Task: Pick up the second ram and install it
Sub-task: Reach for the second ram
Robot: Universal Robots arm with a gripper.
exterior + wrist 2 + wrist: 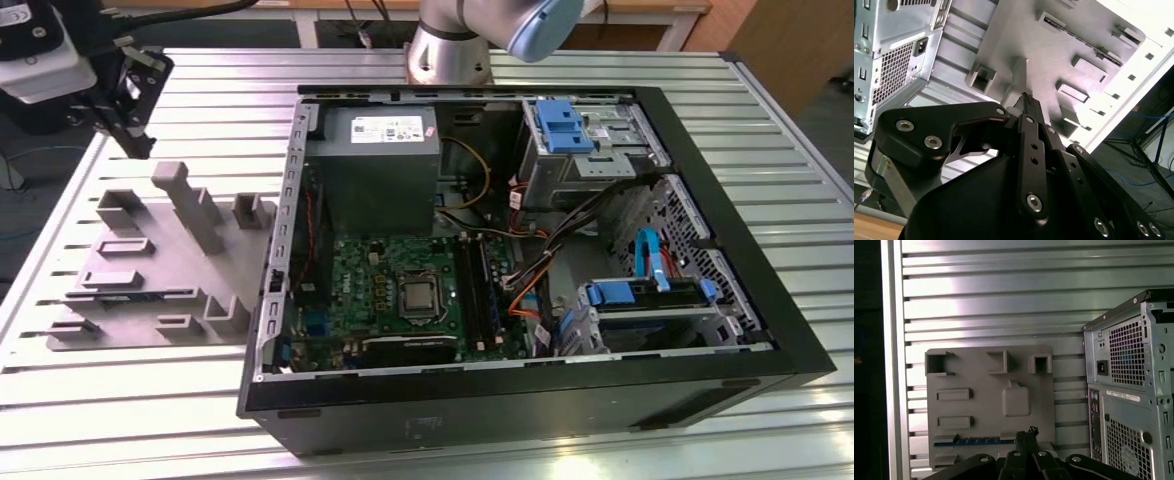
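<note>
The second ram (974, 441) is a thin blue-green stick standing on edge in a long slot of the grey moulded tray (989, 380). The exterior view shows it as a dark line (134, 295) near the tray's front. My gripper (138, 150) hangs in the air above the tray's far left corner, well apart from the ram. Its black fingertips (1026, 434) are pressed together with nothing between them, and in the second wrist view the gripper (1026, 100) points down at the tray (1044, 55).
An open computer case (534, 400) lies on the slatted metal table (200, 75) to the exterior view's right of the tray. Inside are the green motherboard (387, 270) with black memory slots (481, 285), a power supply (380, 150) and cables. Tall tray blocks (187, 205) stand below the gripper.
</note>
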